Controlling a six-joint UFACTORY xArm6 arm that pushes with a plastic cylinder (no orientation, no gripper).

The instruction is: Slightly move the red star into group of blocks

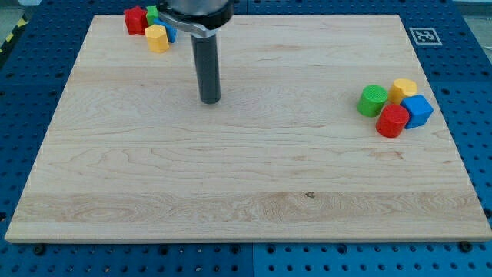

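Observation:
The red star (pixel 136 20) lies at the view's top left on the wooden board (pixel 246 192), in a cluster with a green block (pixel 152 13), a yellow block (pixel 157 38) and a blue block (pixel 171 33) partly hidden by the arm. My tip (pixel 210 100) stands on the board, to the right of and below that cluster, apart from it. A second group sits at the view's right: a green cylinder (pixel 373 101), a yellow block (pixel 403 90), a blue block (pixel 418 111) and a red cylinder (pixel 393 121).
The arm's dark body (pixel 196 11) hangs over the board's top edge beside the top-left cluster. A black-and-white marker tag (pixel 423 35) sits off the board's top right corner. Blue perforated table surrounds the board.

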